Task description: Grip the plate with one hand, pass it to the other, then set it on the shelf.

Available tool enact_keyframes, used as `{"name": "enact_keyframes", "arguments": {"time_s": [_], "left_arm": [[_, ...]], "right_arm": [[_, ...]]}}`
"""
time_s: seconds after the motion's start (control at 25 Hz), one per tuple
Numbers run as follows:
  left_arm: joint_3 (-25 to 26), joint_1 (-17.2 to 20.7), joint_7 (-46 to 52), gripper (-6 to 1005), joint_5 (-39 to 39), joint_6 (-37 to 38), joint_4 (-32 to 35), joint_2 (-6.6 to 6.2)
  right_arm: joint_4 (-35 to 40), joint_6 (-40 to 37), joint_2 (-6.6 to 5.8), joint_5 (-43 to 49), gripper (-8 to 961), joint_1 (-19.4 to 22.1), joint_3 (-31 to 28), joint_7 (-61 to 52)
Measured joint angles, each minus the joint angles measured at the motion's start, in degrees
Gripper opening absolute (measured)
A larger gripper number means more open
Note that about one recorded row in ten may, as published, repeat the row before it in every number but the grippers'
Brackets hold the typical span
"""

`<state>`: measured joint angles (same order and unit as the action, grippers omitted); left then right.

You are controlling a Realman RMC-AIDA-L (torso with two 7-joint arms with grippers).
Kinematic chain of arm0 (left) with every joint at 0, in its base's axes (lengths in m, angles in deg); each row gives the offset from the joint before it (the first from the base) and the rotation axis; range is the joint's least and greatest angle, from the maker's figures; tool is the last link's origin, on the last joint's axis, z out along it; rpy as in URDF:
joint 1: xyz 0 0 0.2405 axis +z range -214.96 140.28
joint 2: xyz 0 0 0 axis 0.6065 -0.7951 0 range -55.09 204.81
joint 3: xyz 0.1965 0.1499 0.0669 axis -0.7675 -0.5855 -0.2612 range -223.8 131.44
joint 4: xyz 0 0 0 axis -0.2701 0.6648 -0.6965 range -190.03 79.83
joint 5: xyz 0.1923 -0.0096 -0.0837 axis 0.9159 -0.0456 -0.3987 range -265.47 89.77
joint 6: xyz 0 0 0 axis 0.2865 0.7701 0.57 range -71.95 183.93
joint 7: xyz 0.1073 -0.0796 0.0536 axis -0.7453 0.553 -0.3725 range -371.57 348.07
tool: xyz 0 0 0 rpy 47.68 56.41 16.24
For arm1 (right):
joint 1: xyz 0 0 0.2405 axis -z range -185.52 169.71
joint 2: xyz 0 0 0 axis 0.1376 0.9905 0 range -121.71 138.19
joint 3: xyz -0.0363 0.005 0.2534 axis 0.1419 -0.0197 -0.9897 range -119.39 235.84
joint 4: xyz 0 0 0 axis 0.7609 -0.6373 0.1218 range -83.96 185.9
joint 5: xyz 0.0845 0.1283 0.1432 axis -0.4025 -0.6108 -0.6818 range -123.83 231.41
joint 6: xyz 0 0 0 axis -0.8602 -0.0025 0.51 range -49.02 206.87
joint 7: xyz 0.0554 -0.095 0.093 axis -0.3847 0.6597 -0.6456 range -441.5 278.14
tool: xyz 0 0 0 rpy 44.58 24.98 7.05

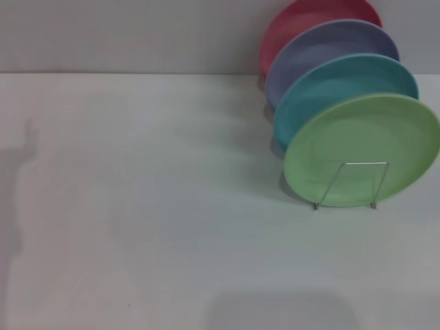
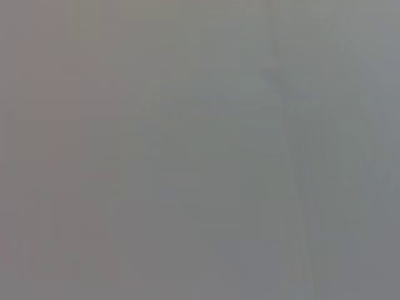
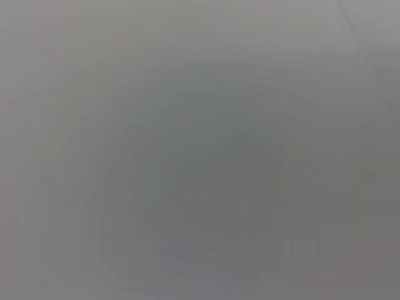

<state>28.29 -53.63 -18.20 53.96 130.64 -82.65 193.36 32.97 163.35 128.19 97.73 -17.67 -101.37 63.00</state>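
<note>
No end effector visible; plate (image 1: 361, 141) stands on edge, facing forward.

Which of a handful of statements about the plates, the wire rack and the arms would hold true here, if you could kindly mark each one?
1. The light green plate stands on edge at the front of the row. True.
2. The sky-blue plate lies flat on the table. False: it stands on edge directly behind the green one.
3. Four plates stand in the row. True: green, blue, the lavender plate and the red plate at the back.
4. A tool is gripping the green plate. False: neither arm appears in the head view.
5. A loop of the wire rack crosses the green plate's face. True.
</note>
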Motion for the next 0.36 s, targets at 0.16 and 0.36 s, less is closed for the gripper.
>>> {"name": "enact_keyframes", "arguments": {"time_s": [0.16, 0.36], "left_arm": [[0.2, -4.0, 8.2, 672, -0.1, 8.6, 14.9, -0.13], [0.2, -3.8, 7.8, 672, -0.1, 5.8, 16.3, -0.08]], "right_arm": [[3.4, -0.8, -0.01, -0.1, 784, -0.7, 0.6, 6.6], [5.4, -1.1, -0.03, 0.0, 784, -0.9, 0.5, 7.8]]}}
